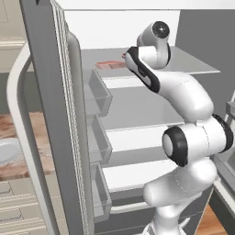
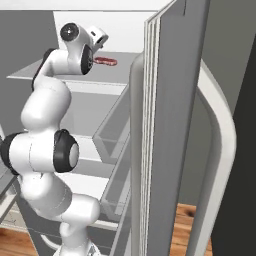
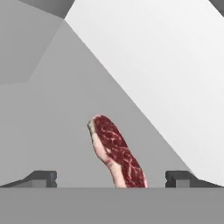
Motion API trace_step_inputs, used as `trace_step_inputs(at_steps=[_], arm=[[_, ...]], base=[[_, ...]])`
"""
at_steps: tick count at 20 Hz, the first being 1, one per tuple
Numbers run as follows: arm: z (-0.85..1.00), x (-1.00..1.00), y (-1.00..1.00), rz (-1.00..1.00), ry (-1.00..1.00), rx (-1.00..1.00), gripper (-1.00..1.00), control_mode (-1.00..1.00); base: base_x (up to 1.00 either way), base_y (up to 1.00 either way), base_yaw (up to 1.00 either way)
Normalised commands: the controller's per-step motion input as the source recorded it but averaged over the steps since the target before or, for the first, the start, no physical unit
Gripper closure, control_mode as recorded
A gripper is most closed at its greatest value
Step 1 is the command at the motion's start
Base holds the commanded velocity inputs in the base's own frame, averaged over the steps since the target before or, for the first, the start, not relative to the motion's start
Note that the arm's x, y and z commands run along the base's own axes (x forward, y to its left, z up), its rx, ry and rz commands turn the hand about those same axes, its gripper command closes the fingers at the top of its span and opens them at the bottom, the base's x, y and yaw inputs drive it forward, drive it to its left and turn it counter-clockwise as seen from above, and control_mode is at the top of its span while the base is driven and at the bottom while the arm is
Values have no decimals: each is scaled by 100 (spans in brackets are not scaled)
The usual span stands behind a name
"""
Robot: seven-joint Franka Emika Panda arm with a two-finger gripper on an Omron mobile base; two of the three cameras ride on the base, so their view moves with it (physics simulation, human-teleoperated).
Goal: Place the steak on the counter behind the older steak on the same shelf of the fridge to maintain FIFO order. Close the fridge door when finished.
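A white robot arm reaches up into an open fridge [image 1: 55, 114], its door standing wide at the near left. Beyond the door, a strip of brown marbled worktop [image 1: 13, 151] shows at far left. The hand [image 3: 111, 177] hovers over the top shelf [image 1: 193, 64], its two dark tips spread wide and released, touching nothing. The steak [image 3: 116, 151] lies flat on the shelf between the tips and just ahead of them, its long axis running roughly along the hand's line of sight, slightly slanted. It is a dark red oval slab, marbled white, with a pale fat rim. Further left on the same shelf lies the older steak [image 1: 110, 64], paler pink-tan and rectangular
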Motion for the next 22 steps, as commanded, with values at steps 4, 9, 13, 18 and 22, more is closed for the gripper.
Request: trace_step_inputs(at_steps=[4, 9, 13, 18, 22], arm=[[-1, -99, 7, 0, 0, 0, -100, -100], [-3, -98, 3, 0, 0, 0, -100, -100], [0, -100, 0, -1, 0, 5, -100, -100], [0, -100, 0, 0, 0, 4, -100, -100], [-1, -100, 0, 0, 0, 3, -100, -100]], base=[[0, 0, 0], [0, 0, 0], [0, 0, 0], [0, 0, 0], [0, 0, 0]])
